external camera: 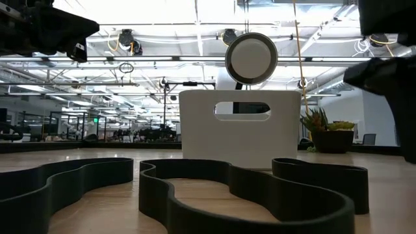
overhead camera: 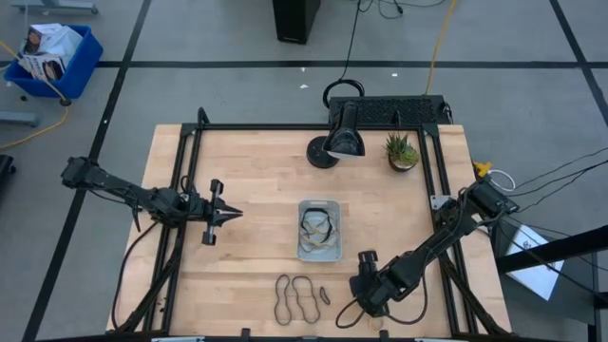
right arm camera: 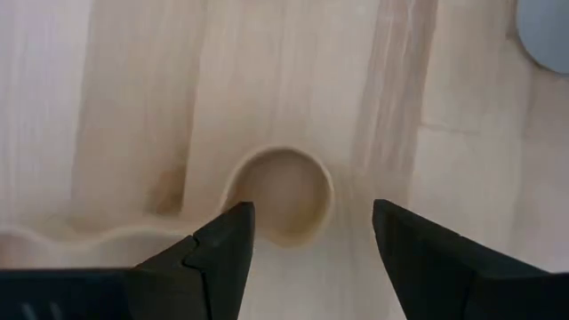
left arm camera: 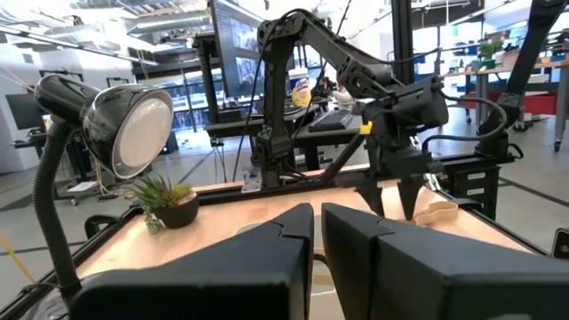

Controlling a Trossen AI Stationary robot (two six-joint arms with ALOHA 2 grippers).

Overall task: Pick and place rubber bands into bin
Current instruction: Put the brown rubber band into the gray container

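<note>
The pale bin (overhead camera: 320, 249) sits mid-table with dark and tan rubber bands (overhead camera: 316, 224) inside. Three dark rubber bands (overhead camera: 295, 298) lie flat on the wood near the front edge; they fill the foreground of the low view (external camera: 247, 188), with the bin (external camera: 240, 130) behind them. A tan rubber band (right arm camera: 277, 153) lies flat on the wood under my right gripper (right arm camera: 311, 213). That gripper (overhead camera: 359, 289) points steeply down and is open, a finger on either side of the band's rounded end. My left gripper (overhead camera: 228, 215) is shut, held level left of the bin.
A black desk lamp (overhead camera: 342, 138) and a small potted plant (overhead camera: 402, 150) stand at the far edge. A black frame (overhead camera: 285, 126) borders the tabletop. Bare wood lies between the bin and the left gripper.
</note>
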